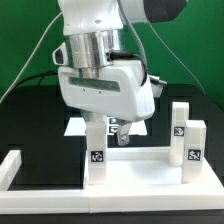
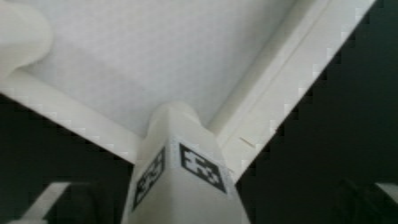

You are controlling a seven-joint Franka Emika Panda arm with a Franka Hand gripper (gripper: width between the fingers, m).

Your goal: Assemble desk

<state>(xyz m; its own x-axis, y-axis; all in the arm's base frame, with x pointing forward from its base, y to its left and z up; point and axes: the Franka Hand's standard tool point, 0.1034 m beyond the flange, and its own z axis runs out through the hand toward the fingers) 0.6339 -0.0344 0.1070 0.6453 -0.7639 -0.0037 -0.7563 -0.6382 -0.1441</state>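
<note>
The white desk top (image 1: 140, 172) lies at the front of the black table with its sockets facing up. Four short square legs stand upright in it: two (image 1: 97, 155) on the exterior view's left, and two (image 1: 180, 125) (image 1: 197, 150) on its right. My gripper (image 1: 104, 136) hangs over a left leg and is open. One silver-grey finger (image 1: 122, 138) stands clear of the leg's side. In the wrist view the tagged leg (image 2: 192, 165) rises between the jaws with dark gaps on both sides, and the tray's inner floor (image 2: 125, 70) lies beyond it.
A long white border bar (image 1: 12, 168) runs along the exterior view's left and front. The marker board (image 1: 74, 126) lies behind the desk top, partly hidden by the arm. A green backdrop closes the back.
</note>
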